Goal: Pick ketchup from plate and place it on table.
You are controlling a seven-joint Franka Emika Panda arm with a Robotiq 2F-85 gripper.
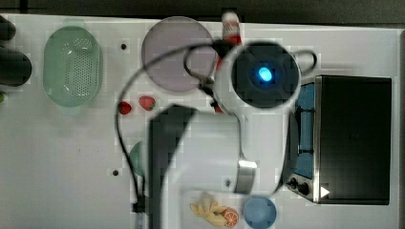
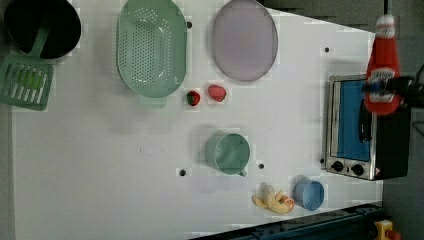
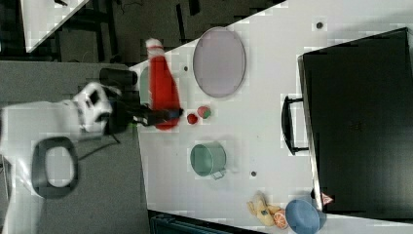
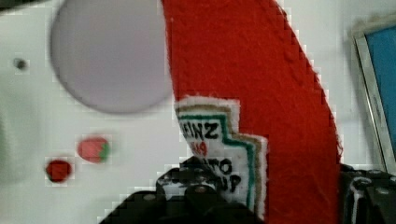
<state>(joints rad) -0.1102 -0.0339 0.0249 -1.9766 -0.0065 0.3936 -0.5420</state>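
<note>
Ketchup is held up in the air by the claw, well above the worktop and clear of the plate. It is a soft red bottle with a white cap and a white label, and the claw pinches it across the lower body, at the label. In the wrist view the dark fingers press on both sides of the bottle, with the label between them. In the left view the bottle stands with its cap up, in front of the small oven at the left view's right side. In the right view it hangs at the left edge of the worktop, and the white arm reaches to it from the right view's left. In the top view the wrist hides most of the bottle, and the cap end shows just beside the plate's rim.

The plate is bare. Two strawberries lie on the worktop near the plate, between it and the green cup. The green perforated basket sits next to the plate. A blue bowl and some toy fruit lie near the oven's front.
</note>
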